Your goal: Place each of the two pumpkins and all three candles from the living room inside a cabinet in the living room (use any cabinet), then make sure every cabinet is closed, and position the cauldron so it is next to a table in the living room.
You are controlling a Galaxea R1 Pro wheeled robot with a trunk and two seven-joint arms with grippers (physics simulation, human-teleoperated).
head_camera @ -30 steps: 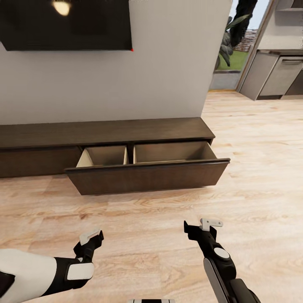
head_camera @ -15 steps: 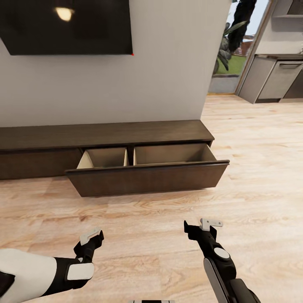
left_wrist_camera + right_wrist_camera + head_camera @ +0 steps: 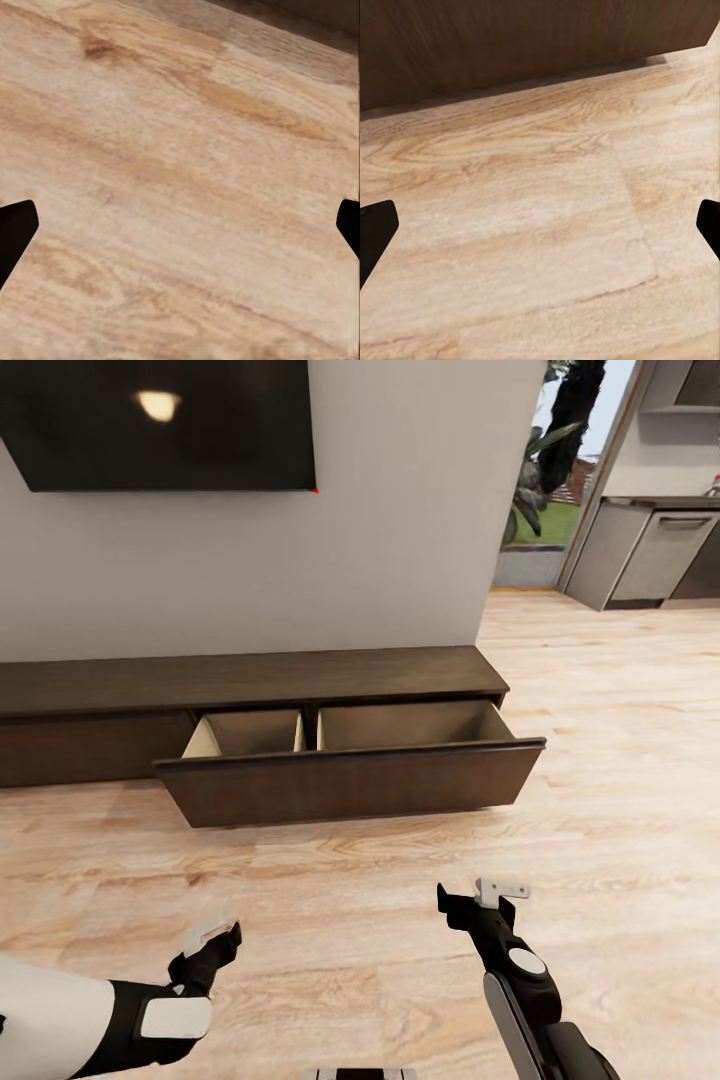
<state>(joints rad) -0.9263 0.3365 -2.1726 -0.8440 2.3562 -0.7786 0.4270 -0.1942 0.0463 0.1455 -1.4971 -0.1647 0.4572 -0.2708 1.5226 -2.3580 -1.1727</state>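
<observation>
Both grippers, left point(image 3: 212, 943) and right point(image 3: 478, 900), hang empty, fingers apart. Since a second ago the left arm has dipped slightly. Against the wall, the cabinet point(image 3: 250, 680) drawer point(image 3: 350, 780) stands open, awaiting pumpkins and candles.

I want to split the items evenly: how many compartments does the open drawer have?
2. In the pulled-out drawer of the cabinet, a narrower compartment sits on the left and a wider compartment on the right, split by a divider. Their floors are partly hidden behind the drawer front.
</observation>
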